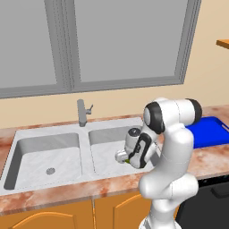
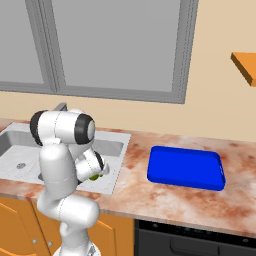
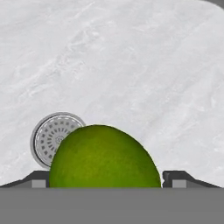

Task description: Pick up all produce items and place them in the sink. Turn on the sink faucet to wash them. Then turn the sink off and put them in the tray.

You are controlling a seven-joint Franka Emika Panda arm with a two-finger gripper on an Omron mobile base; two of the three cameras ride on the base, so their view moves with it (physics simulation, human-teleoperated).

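The produce item, a round yellow-green lime, sits between my two fingertips over the pale marbled floor of the sink's right bowl, beside its round drain. My gripper is open, one dark fingertip close on each side of the lime; I cannot tell whether they touch it. From the base, the gripper reaches down into the right bowl of the sink, with a sliver of the lime showing under the hand. The grey faucet stands behind the divider. The blue tray lies on the counter to the right.
A window fills the wall behind the sink. The left bowl has its own drain. Marbled reddish counter runs between the sink and the tray. A dark appliance front sits under the counter on the right. An orange shelf juts out at upper right.
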